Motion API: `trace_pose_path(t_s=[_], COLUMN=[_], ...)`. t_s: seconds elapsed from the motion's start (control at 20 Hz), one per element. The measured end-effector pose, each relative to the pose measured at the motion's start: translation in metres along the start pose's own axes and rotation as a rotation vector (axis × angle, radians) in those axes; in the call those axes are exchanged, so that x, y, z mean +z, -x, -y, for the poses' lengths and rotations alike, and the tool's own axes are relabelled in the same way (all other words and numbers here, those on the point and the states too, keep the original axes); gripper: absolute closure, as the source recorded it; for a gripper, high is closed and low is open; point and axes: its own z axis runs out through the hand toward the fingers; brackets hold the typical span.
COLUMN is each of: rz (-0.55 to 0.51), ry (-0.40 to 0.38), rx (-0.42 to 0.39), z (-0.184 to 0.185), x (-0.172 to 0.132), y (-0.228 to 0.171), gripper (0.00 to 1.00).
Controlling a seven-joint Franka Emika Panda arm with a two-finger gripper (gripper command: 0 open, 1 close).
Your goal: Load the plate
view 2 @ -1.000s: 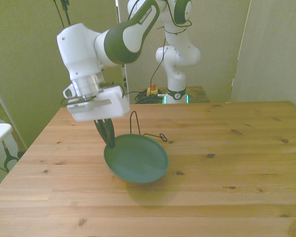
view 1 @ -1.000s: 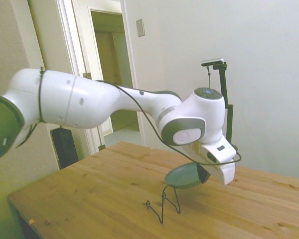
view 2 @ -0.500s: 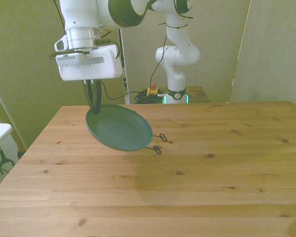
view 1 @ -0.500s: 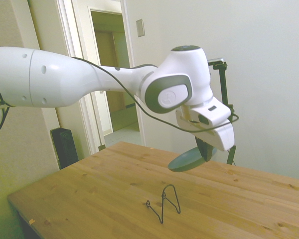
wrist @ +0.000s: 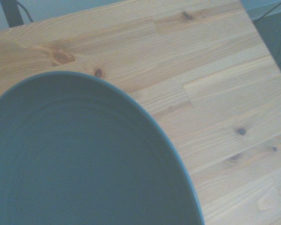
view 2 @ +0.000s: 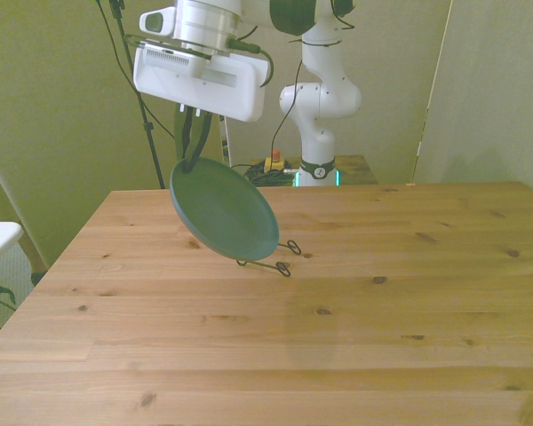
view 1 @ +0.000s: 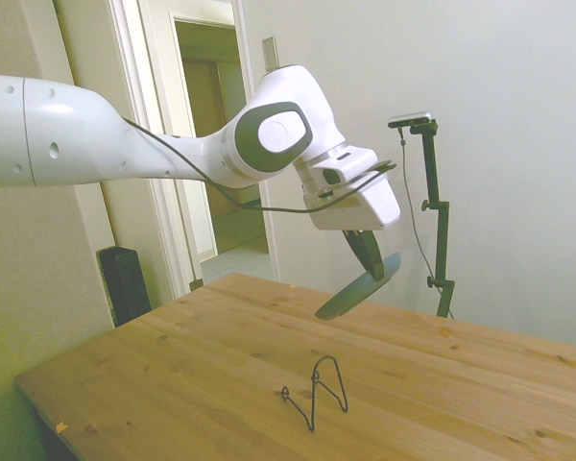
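Teal-grey plate [view 2: 224, 209], round and shallow, one item: we record it held in the air above the wooden table [view 2: 409, 293], tilted steeply, its upper rim pinched in the gripper [view 2: 194, 153], whose dark fingers are closed narrowly on that edge. In the side view we list the plate [view 1: 357, 286] up above a thin black wire stand [view 1: 319, 391] on the table, well clear of it. We judge the step as carrying the plate toward the stand. Risks we note: a grip on the rim alone may let the tilted plate swing or slip; the light stand may tip or slide if the rim misses its slot.
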Motion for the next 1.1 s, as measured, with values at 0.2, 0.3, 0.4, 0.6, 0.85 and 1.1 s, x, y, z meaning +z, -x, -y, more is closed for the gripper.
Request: trace_pose_path(t_s=[0.2, 0.3, 0.4, 0.6, 0.85, 1.1], rz=[-0.069, -0.097, -0.134, -0.213, -0.279, -0.321], ry=[0.059, 0.098, 0.148, 0.225, 0.298, 0.332], rx=[-0.009, -0.012, -0.014, -0.027, -0.044, -0.065], z=[0.005, 0.007, 0.009, 0.019, 0.032, 0.045], x=[-0.016, -0.019, -0.019, -0.024, -0.027, -0.011], y=[0.034, 0.049, 0.061, 0.084, 0.115, 0.148], gripper=[1.00, 1.00, 1.00, 1.00, 1.00, 1.00])
